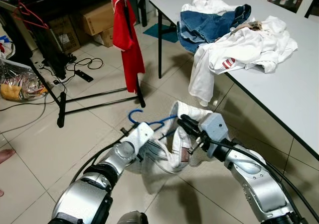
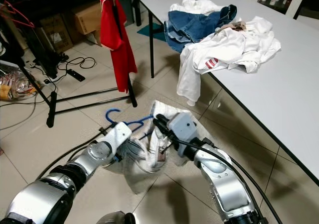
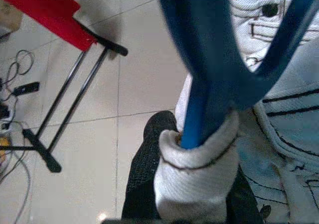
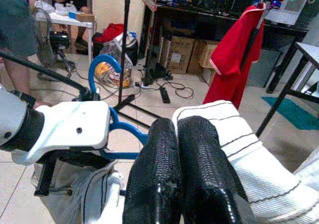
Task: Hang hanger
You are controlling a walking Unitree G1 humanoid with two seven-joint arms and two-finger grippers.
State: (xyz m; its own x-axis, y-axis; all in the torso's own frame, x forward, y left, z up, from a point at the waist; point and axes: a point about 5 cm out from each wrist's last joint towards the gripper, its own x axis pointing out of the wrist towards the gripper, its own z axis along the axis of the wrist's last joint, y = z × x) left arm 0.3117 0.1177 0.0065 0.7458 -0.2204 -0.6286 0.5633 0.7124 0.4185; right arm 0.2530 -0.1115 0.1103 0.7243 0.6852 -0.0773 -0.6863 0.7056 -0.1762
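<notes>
**Holding a dressed hanger short of the rack**

Gripping from both sides, the two arms are carrying a blue plastic hanger (image 1: 149, 123) with a white garment (image 1: 175, 149) draped on it, low over the tiled floor (image 1: 89, 134). The left gripper (image 1: 142, 134) is sitting at the near end of the hanger's shoulder; its wrist view is showing the blue frame and a bunched white waistband against a black finger, but whether the jaws are pressed on it cannot be told. The right gripper (image 4: 178, 169) is pressing its jaws together, with ribbed white cloth lying right beside the fingers.

The clothes rack (image 1: 94, 97), already bearing a red shirt (image 1: 125, 40), is standing ahead and well apart from the hanger.

The hanger is likely light and stiff, so the neck is probably the best hold, leaving the hook free. The garment is soft and floppy, and could slide off a tilted shoulder or snag against the rail.
</notes>
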